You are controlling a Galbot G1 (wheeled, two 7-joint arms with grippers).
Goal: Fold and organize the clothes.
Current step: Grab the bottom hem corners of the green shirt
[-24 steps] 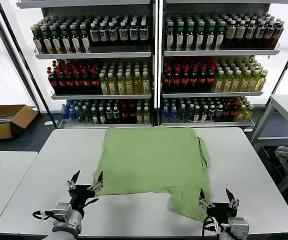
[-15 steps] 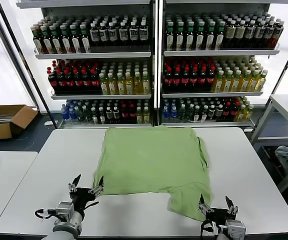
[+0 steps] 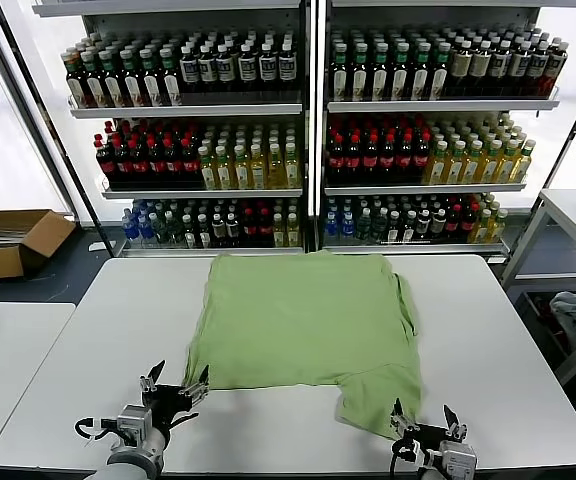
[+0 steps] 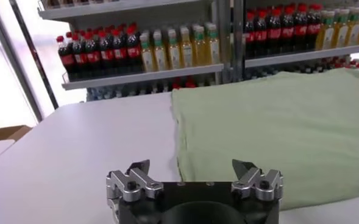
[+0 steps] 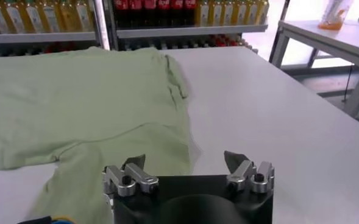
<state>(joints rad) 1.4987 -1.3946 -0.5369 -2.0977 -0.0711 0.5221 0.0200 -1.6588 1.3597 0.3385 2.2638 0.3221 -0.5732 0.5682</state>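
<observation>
A light green shirt (image 3: 303, 330) lay spread flat, apparently face down, on a white desk (image 3: 88, 330). It covered the middle of the desk from near the far edge toward the near edge, with a sleeve (image 3: 378, 395) trailing toward the near right corner. Its long axis ran from left to right.

Both arms sat low at the near edge. The left end effector (image 3: 175, 384) hovered just beside the shirt's near left corner, fingers spread wide apart and holding nothing. In its wrist view the hem lay just ahead and toward the desk's middle. The right end effector (image 3: 420, 417) sat at the tip of the trailing sleeve, fingers equally wide apart and empty. The sleeve lay directly ahead of it, and seemed the closer target.

Behind the desk stood shelves of bottles (image 3: 308, 130).
</observation>
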